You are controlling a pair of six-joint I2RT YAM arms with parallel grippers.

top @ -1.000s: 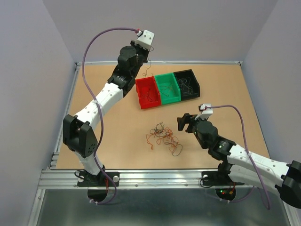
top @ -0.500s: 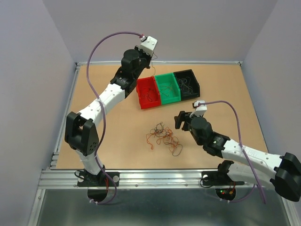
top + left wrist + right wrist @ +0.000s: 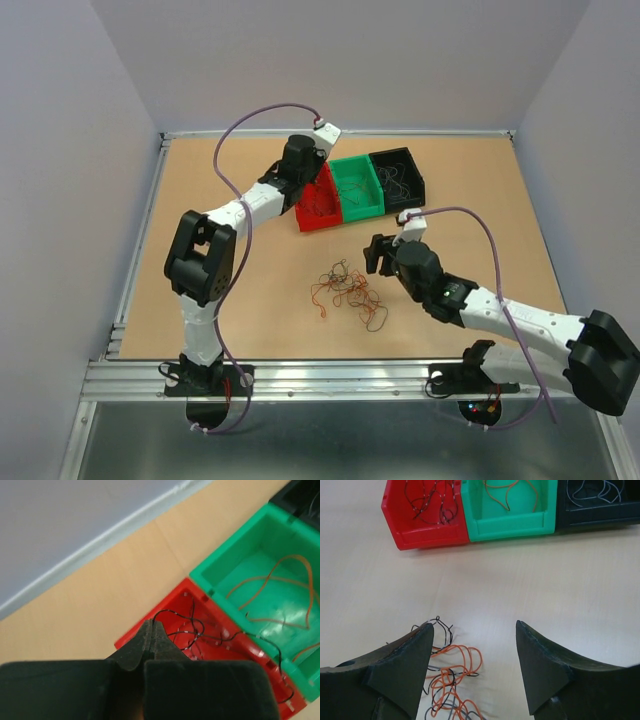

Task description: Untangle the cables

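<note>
The cables (image 3: 348,290) lie as a loose tangle of orange, black and grey curly wires on the wooden table (image 3: 230,300). In the right wrist view the tangle (image 3: 451,680) sits by the left finger. My right gripper (image 3: 378,255) (image 3: 472,625) hovers open just right of the tangle, nothing between its fingers. My left gripper (image 3: 320,172) (image 3: 151,625) hangs over the red bin (image 3: 298,205) (image 3: 150,630) with its jaws pressed together. A thin black cable (image 3: 195,625) curls from its fingertips down into that bin.
Three bins stand in a row at the back: red (image 3: 427,537), green (image 3: 341,205) (image 3: 512,527) and black (image 3: 418,185) (image 3: 600,516), each holding a few loose wires. Grey walls close in the table's left, back and right sides.
The left arm has swung down from the back wall to above the red bin, its jaws staying shut. The right gripper moved left toward the tangle and its jaws narrowed a little.
</note>
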